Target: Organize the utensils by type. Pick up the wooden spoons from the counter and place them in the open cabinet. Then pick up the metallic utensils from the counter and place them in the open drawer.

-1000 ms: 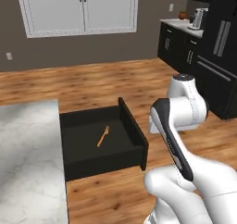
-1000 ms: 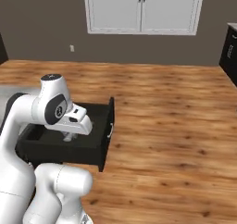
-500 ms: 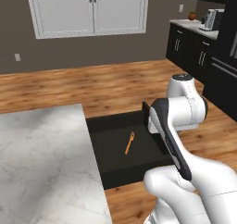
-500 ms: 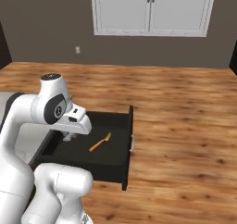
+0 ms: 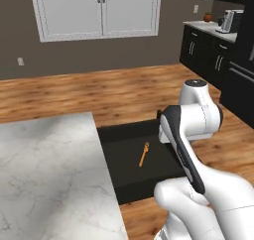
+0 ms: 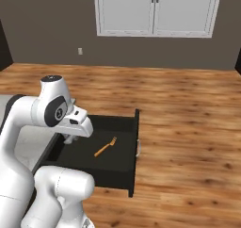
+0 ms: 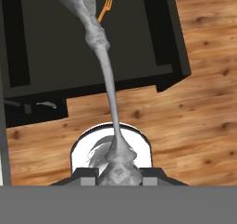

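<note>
Hand view showed the claw [image 7: 118, 172] clamped on the silver utensil [image 7: 105, 70], hanging over the open drawer [image 7: 162, 42] where the orange fork [image 7: 106, 4] already lay. Lowering it beside the fork before release seemed wisest. Beside the drawer sat the marble worktop [image 5: 44, 169]; wood floor [image 6: 188, 118] stretched beyond it.

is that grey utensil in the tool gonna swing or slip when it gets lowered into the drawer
The grey utensil looks stiff and slim, so probably no flopping. It is pinched at one end by the tool, so it may pivot. If dropped into the drawer, it would likely lie flat.
</note>
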Motion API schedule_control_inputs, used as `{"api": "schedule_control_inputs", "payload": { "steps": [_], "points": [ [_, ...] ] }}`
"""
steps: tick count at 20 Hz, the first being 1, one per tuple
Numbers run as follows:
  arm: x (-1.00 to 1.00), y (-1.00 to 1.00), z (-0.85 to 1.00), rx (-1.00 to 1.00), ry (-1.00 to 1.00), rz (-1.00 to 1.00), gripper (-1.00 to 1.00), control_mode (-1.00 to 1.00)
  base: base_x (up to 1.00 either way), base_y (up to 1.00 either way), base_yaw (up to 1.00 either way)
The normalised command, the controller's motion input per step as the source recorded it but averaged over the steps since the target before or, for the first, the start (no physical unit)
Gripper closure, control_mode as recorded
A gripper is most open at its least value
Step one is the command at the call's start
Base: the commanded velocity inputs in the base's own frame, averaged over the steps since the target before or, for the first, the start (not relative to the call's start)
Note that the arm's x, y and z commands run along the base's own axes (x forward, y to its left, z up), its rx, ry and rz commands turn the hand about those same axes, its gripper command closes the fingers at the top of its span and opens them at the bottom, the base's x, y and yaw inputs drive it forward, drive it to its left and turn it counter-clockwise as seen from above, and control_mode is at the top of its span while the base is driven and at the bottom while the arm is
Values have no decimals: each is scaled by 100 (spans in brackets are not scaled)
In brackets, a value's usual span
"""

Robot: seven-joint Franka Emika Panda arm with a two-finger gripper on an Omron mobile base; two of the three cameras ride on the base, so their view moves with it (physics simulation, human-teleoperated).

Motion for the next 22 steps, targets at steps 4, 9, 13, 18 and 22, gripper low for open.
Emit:
{"api": "schedule_control_inputs", "payload": {
  "steps": [4, 9, 13, 18, 22],
  "points": [
    [0, 0, 0, 0, 0, 0, 100, 100, 28, 0, 8],
    [0, 0, 0, 0, 0, 0, 100, 100, 35, 0, 14],
    [0, 0, 0, 0, 0, 0, 100, 100, 10, 1, 4],
    [0, 0, 0, 0, 0, 0, 100, 100, 0, 0, 0],
    [0, 0, 0, 0, 0, 0, 100, 100, 0, 0, 0]
  ]
}}
